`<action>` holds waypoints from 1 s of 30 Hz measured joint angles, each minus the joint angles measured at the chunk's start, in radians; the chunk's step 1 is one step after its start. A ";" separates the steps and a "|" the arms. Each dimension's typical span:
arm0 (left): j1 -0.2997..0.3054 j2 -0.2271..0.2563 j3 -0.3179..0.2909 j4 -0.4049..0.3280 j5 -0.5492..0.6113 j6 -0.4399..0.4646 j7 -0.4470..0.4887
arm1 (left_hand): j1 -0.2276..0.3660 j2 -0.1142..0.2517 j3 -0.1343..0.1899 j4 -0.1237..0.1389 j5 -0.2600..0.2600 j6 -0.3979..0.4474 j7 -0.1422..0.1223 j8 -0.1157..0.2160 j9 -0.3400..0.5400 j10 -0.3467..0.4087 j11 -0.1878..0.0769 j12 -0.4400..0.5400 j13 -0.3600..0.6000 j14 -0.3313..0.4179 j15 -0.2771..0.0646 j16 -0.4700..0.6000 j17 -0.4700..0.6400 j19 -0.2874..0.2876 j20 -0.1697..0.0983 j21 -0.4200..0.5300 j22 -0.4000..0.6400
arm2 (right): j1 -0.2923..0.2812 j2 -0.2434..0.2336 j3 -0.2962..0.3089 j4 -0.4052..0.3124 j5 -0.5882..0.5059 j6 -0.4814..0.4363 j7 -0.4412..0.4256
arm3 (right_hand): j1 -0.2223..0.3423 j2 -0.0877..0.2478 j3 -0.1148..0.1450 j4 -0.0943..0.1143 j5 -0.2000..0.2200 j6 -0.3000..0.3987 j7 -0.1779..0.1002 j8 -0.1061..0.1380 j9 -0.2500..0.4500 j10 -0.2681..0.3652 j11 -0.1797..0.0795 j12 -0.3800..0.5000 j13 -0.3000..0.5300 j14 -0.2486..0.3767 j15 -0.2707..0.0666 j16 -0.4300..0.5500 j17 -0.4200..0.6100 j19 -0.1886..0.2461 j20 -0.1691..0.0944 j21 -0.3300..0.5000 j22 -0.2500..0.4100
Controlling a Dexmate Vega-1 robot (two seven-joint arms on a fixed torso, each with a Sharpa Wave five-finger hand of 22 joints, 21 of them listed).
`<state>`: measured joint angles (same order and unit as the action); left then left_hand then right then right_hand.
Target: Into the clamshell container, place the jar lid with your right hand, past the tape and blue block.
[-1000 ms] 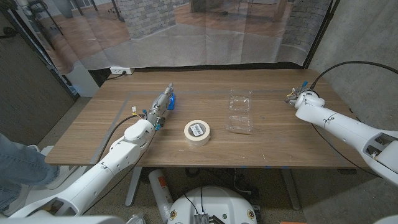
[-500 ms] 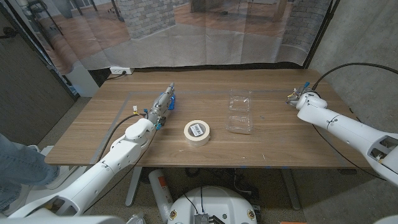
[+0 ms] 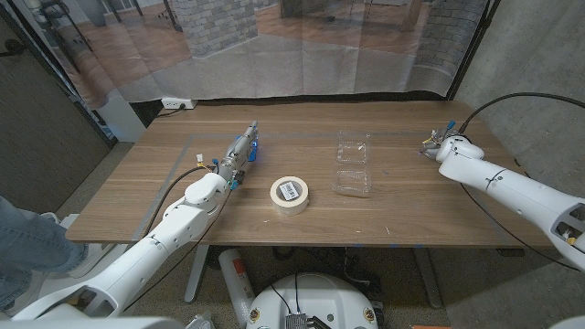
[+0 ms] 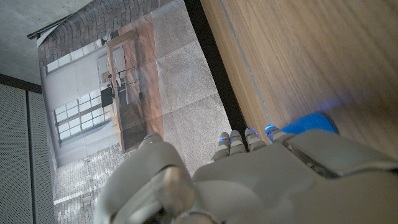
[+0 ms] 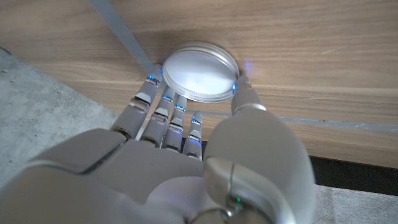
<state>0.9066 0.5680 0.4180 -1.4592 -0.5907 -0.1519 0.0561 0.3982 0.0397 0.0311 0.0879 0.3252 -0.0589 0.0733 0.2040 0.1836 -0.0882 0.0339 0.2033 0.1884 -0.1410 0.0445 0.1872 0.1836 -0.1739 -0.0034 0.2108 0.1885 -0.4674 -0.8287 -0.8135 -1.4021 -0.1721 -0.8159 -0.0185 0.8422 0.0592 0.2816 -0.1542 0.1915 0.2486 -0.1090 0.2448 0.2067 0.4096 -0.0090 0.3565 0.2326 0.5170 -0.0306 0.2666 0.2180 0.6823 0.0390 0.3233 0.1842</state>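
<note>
The jar lid [image 5: 200, 71], a round silver metal disc, is held just above the table [image 3: 402, 206] near its far right edge. In the right wrist view the right hand [image 5: 180, 155] reaches to it: the fingers [image 5: 163, 102] touch one side of its rim and the thumb [image 5: 244, 93] touches the opposite side, so the lid is pinched between them just off the wood. In the head view the right hand [image 3: 439, 143] sits at the right end of the table, with the arm coming in from the lower right.

The clamshell container [image 3: 353, 164], clear plastic and lying open, stands near the middle of the table, well apart from the right hand. The tape [image 3: 290, 193], a pale roll with a label in its core, lies flat beside the container's near left corner. Farther left is the blue block [image 3: 251, 149], with the left hand [image 3: 239, 155] stretched out above it, not touching it; its fingers are extended, holding nothing. The left wrist view shows the blue block [image 4: 308, 121] just by the fingertips [image 4: 239, 140].
</note>
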 measured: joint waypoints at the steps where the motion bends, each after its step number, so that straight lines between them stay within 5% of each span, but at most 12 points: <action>1: 0.000 0.000 0.000 0.000 0.000 0.000 0.000 | 0.000 0.000 0.000 0.000 0.000 0.000 0.000 0.000 0.000 0.000 0.000 0.000 0.000 0.000 0.000 0.000 0.000 0.000 0.000 0.000 0.000 | 0.000 -0.002 0.001 -0.005 -0.002 -0.004 0.000 | 0.000 0.000 0.000 0.000 0.000 0.000 0.000 0.000 0.000 0.000 0.000 0.000 0.001 0.000 0.000 0.000 0.000 0.000 0.000 0.001 0.000; 30: 0.002 -0.001 0.001 -0.003 0.002 -0.007 -0.002 | 0.000 0.000 -0.005 0.000 0.000 0.000 0.000 -0.005 0.000 0.004 -0.004 0.000 0.000 0.000 0.000 0.000 0.000 0.000 0.000 0.000 0.000 | -0.023 -0.046 0.031 -0.120 -0.035 -0.049 -0.016 | 0.015 0.013 0.007 0.007 -0.008 0.009 -0.009 0.000 0.000 0.016 -0.015 0.004 0.004 0.023 -0.023 0.009 0.008 -0.001 0.007 -0.010 -0.005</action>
<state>0.9085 0.5666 0.4185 -1.4626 -0.5889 -0.1593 0.0545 0.3982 0.0397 0.0257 0.0882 0.3252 -0.0589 0.0733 0.1992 0.1836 -0.0845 0.0302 0.2033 0.1884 -0.1410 0.0445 0.1872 0.1836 -0.1738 -0.0035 0.2109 0.1884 -0.4904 -0.8744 -0.7827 -1.5224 -0.2076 -0.8645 -0.0343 0.8568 0.0723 0.2882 -0.1476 0.1839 0.2575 -0.1180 0.2448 0.2066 0.4251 -0.0245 0.3600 0.2368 0.5395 -0.0534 0.2753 0.2257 0.6817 0.0462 0.3131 0.1795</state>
